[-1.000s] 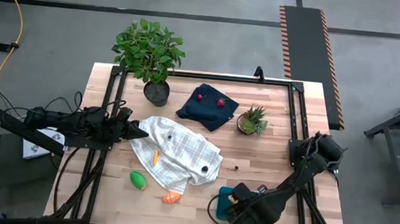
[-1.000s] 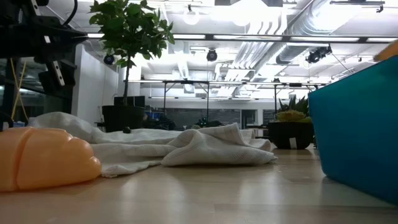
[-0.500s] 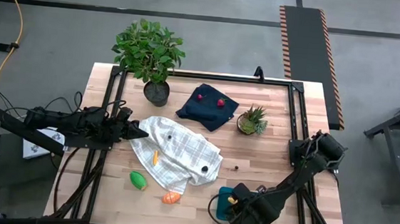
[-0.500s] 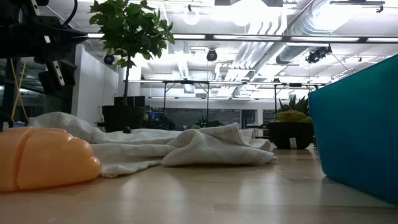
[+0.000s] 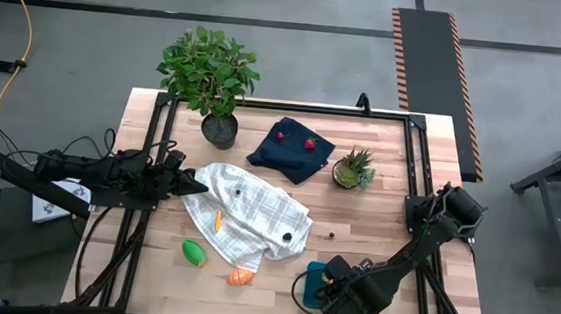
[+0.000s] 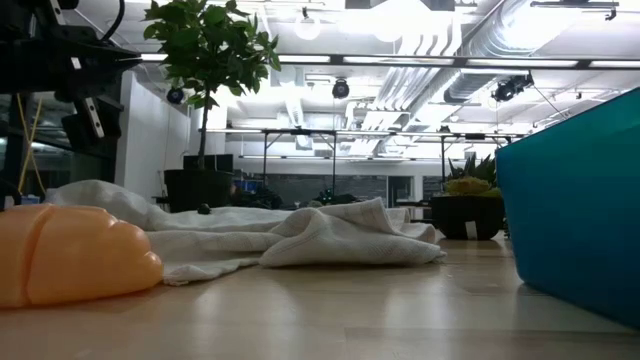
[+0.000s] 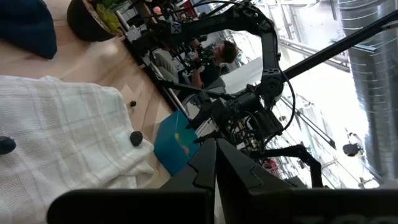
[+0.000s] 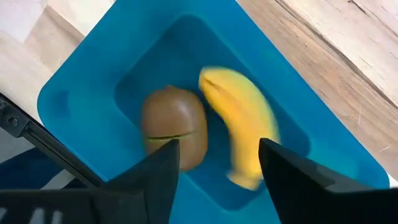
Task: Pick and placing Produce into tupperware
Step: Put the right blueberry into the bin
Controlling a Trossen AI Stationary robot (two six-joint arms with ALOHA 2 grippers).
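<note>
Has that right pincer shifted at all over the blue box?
No, not sideways: in the high view the right pincer has stayed right over the tupperware.

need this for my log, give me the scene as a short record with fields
container: teal-blue tupperware at the table's near edge, right of centre
inside it: brown round piece and yellow banana, blurred
right gripper: open, above the tupperware, holding nothing
left gripper: shut, at the white checked cloth's left edge
still out: green piece and orange piece on the table, two red berries on the navy cloth
</note>
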